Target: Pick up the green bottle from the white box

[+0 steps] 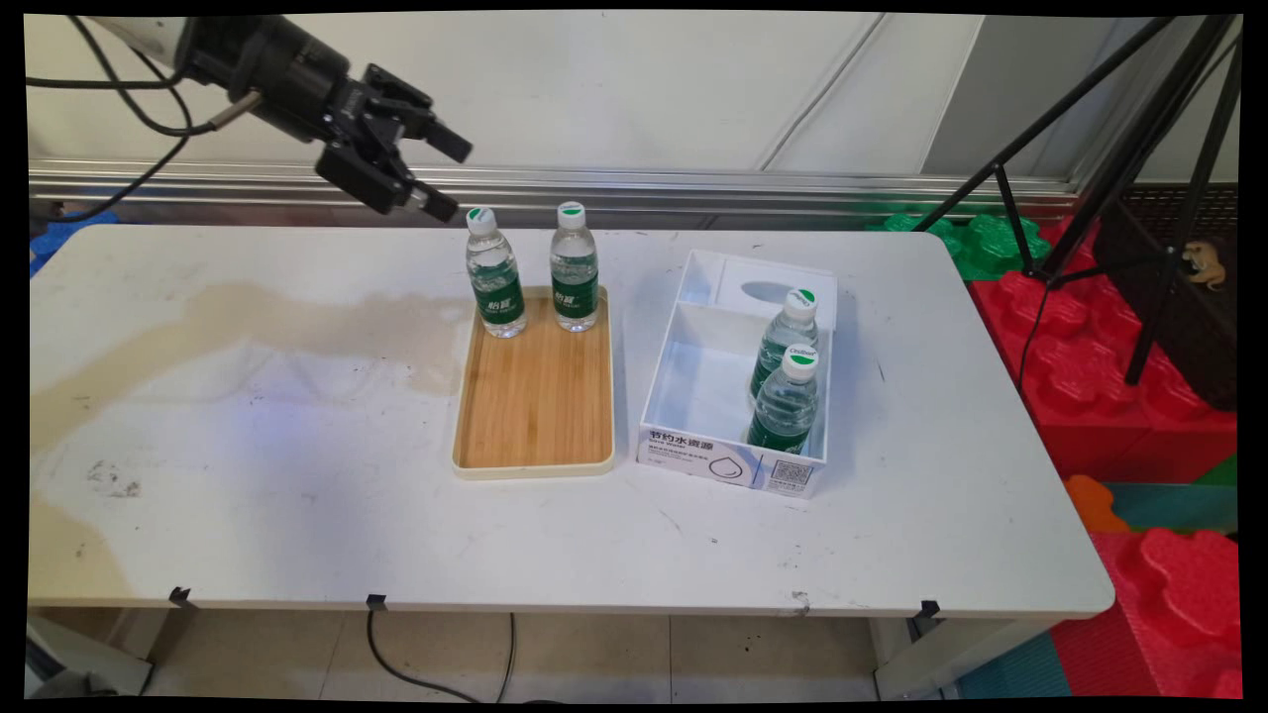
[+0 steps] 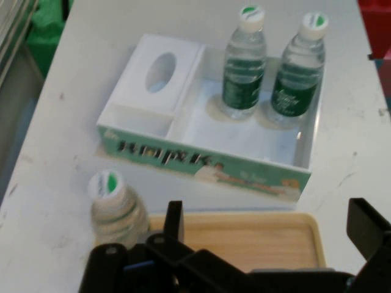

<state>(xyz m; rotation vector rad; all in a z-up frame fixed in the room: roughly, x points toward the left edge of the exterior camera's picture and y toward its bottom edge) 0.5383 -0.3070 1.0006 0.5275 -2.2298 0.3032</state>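
Observation:
My gripper (image 1: 445,175) hangs open and empty above the table's far edge, just up and left of the two water bottles on the wooden tray (image 1: 535,436). The left bottle (image 1: 495,272) is nearest to it, and the right bottle (image 1: 575,265) stands beside that one at the tray's far end. In the hand view my gripper (image 2: 269,232) spreads over the tray (image 2: 256,235), with one bottle (image 2: 115,204) at its left finger (image 2: 174,220). Nothing sits between the fingers.
A white box (image 1: 693,396) stands right of the tray with two more bottles (image 1: 790,332) (image 1: 785,401) inside; the hand view shows the box (image 2: 201,162) and both bottles (image 2: 244,64) (image 2: 299,70). A black tripod (image 1: 1139,149) and red foam blocks (image 1: 1139,396) lie beyond the table's right edge.

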